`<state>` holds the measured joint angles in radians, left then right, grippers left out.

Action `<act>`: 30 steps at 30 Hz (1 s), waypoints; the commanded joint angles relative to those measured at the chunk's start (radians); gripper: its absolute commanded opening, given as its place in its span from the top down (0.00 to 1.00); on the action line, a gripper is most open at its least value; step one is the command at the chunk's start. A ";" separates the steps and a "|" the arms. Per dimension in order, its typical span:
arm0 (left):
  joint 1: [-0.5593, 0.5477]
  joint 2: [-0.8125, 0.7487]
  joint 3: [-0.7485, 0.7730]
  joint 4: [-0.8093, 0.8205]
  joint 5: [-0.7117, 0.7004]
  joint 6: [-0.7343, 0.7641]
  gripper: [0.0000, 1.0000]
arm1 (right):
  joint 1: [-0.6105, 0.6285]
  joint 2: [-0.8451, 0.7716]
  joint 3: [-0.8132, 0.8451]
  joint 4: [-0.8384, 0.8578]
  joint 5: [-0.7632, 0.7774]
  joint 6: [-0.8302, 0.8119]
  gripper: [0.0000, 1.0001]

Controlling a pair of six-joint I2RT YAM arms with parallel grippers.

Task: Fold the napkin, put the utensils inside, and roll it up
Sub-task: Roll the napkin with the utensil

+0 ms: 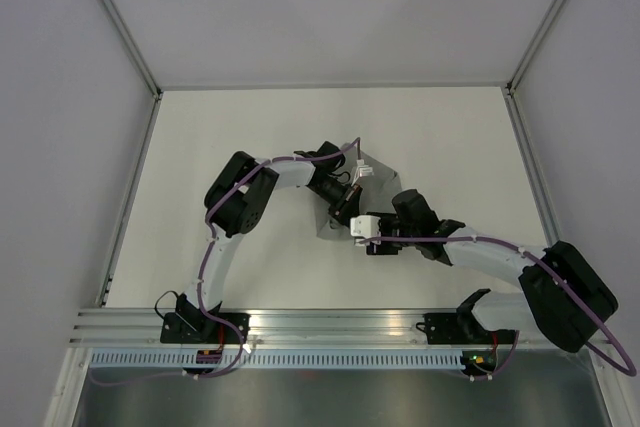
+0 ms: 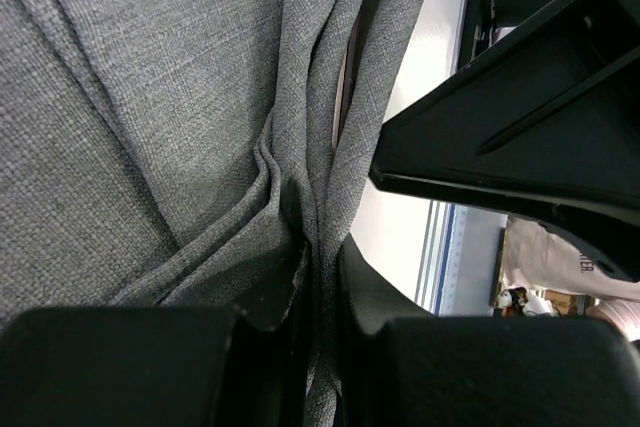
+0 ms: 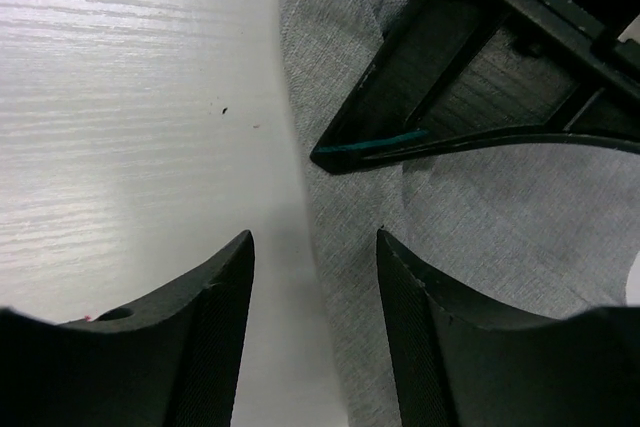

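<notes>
The left pincer pinches a bunched ridge of the napkin, which spreads ahead of its fingers. The right pincer stands spread, the napkin's edge between its tips, the desk beside it and the left pincer just beyond. Likely risks: the thin pinch slipping under a pull, or the pincers colliding.

The table is white, and seen from close it has fine horizontal streaks where soft light reflects. Pale grey-lilac walls close it on the left, the right and the far side, with thin metal posts in the two far corners. Along the near edge runs an aluminium rail, then a slotted strip and a grey metal sheet.
</notes>
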<state>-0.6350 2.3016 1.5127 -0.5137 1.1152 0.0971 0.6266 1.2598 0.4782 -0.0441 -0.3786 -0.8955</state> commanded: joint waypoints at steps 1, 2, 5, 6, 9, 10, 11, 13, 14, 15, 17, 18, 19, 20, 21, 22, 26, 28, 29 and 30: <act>0.003 0.053 0.007 -0.055 -0.031 0.000 0.98 | 0.024 0.041 -0.001 0.134 0.050 -0.036 0.41; 0.001 0.053 0.007 -0.055 -0.031 0.003 0.98 | 0.028 0.041 0.000 0.135 0.055 -0.040 0.41; 0.004 0.061 0.012 -0.069 -0.022 0.010 0.98 | 0.039 0.067 -0.003 0.153 0.067 -0.056 0.38; 0.006 0.067 0.014 -0.081 -0.020 0.016 0.98 | 0.042 0.084 -0.004 0.158 0.073 -0.059 0.38; 0.011 0.079 0.027 -0.095 -0.018 0.023 0.98 | 0.051 0.107 0.010 0.141 0.083 -0.074 0.37; 0.012 0.082 0.029 -0.104 -0.017 0.024 0.98 | 0.059 0.108 0.016 0.129 0.076 -0.077 0.37; 0.014 0.082 0.033 -0.108 -0.011 0.026 0.98 | 0.059 0.115 0.020 0.103 0.067 -0.089 0.37; 0.015 0.085 0.038 -0.126 -0.005 0.035 0.98 | 0.065 0.133 0.043 0.067 0.069 -0.108 0.37; 0.017 0.088 0.044 -0.134 -0.003 0.036 0.98 | 0.068 0.147 0.056 0.020 0.073 -0.124 0.37; 0.020 0.088 0.047 -0.140 0.003 0.044 0.98 | 0.070 0.174 0.075 0.003 0.075 -0.131 0.40; 0.020 0.088 0.047 -0.149 0.008 0.049 0.98 | 0.073 0.200 0.089 -0.034 0.076 -0.141 0.41; 0.023 0.090 0.047 -0.152 0.012 0.050 0.98 | 0.073 0.220 0.092 -0.040 0.076 -0.149 0.43; 0.023 0.088 0.049 -0.152 0.017 0.052 0.98 | 0.073 0.228 0.095 -0.048 0.076 -0.152 0.44; 0.024 0.088 0.047 -0.155 0.020 0.053 0.98 | 0.071 0.239 0.102 -0.074 0.076 -0.154 0.46; 0.026 0.088 0.047 -0.155 0.021 0.055 0.98 | 0.073 0.256 0.118 -0.091 0.075 -0.152 0.49; 0.026 0.090 0.047 -0.158 0.023 0.056 0.98 | 0.076 0.260 0.126 -0.103 0.072 -0.151 0.52; 0.029 0.090 0.050 -0.163 0.032 0.059 0.98 | 0.074 0.283 0.151 -0.192 0.057 -0.157 0.58; 0.031 0.087 0.052 -0.166 0.037 0.061 0.98 | 0.074 0.299 0.166 -0.210 0.056 -0.158 0.63; 0.032 0.087 0.053 -0.167 0.040 0.059 0.98 | 0.074 0.305 0.168 -0.232 0.056 -0.157 0.65; 0.034 0.079 0.053 -0.167 0.037 0.064 0.97 | 0.074 0.319 0.180 -0.244 0.056 -0.158 0.72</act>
<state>-0.6029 2.3615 1.5547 -0.6476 1.2015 0.1078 0.6987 1.5085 0.6674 -0.1268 -0.3344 -1.0416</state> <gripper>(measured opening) 0.161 0.312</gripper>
